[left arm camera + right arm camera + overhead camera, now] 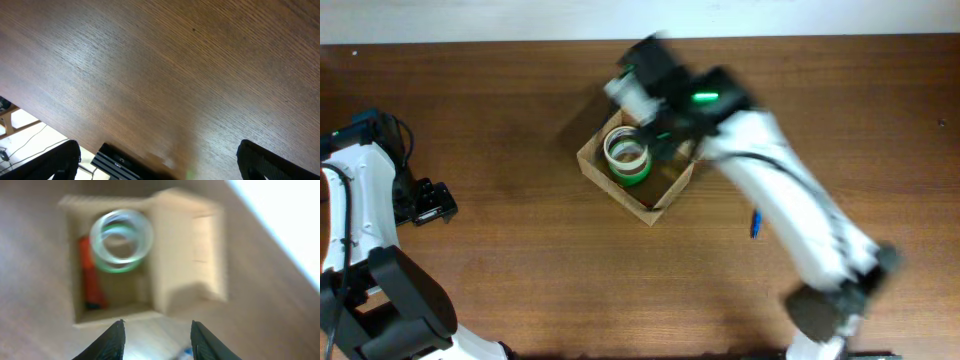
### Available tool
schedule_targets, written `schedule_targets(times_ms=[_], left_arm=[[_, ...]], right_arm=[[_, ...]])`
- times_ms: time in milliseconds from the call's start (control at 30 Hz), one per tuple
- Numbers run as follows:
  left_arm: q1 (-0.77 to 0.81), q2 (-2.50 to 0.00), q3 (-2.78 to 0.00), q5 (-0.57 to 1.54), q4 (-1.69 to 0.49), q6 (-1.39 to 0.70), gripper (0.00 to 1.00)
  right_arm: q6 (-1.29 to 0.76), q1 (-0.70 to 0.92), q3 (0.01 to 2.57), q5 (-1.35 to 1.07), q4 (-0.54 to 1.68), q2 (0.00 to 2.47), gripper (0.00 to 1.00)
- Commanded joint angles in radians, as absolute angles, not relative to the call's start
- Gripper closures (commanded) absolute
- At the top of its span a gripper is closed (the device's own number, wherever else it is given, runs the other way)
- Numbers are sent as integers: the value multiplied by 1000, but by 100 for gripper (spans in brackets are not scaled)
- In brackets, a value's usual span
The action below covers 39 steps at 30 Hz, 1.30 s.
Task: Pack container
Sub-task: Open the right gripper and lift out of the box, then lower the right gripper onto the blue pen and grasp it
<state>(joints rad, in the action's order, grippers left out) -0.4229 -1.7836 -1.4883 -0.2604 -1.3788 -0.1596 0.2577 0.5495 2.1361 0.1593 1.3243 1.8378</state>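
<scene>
The container (660, 205) is a tan cardboard box in the middle of the table, with its flap lid (187, 255) standing open. Inside it lie a clear tape roll on a green roll (626, 155) and a red-orange object (90, 280). The rolls also show in the right wrist view (121, 240), where the container's near wall (115, 317) is in view. My right gripper (665, 135) is blurred above the container; its fingers (156, 332) are open and empty. My left gripper (432, 205) is far left, open and empty over bare wood (160, 165).
A small blue object (755, 222) lies on the table to the right of the container, under my right arm. A black striped rail (125, 162) shows at the table's edge in the left wrist view.
</scene>
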Motion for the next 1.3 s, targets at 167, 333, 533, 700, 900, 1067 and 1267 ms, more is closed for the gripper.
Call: schedule_targets(times_ms=[167, 333, 533, 700, 900, 1067, 1267], left_arm=[[-426, -1775, -1483, -257, -1378, -148, 0], [-426, -1775, -1483, -257, -1378, -148, 0], [-426, -1775, -1483, -257, -1378, -148, 0], [-426, -1775, -1483, -257, -1378, -148, 0], [-426, -1774, -1483, -257, -1378, -148, 0], [-426, -1775, -1483, -257, -1378, -148, 0], [-426, -1775, -1483, -257, -1378, -148, 0]], right_arm=[[-63, 25, 2141, 144, 1493, 1618, 55], [-123, -99, 1862, -16, 1431, 1629, 51], [-218, -68, 1420, -85, 1113, 1630, 45], [-285, -36, 1265, -120, 946, 1642, 40], [-353, -9, 1227, -142, 892, 1707, 40], [-496, 28, 1227, -18, 912, 1784, 45], [-522, 34, 1219, -14, 917, 1824, 46]])
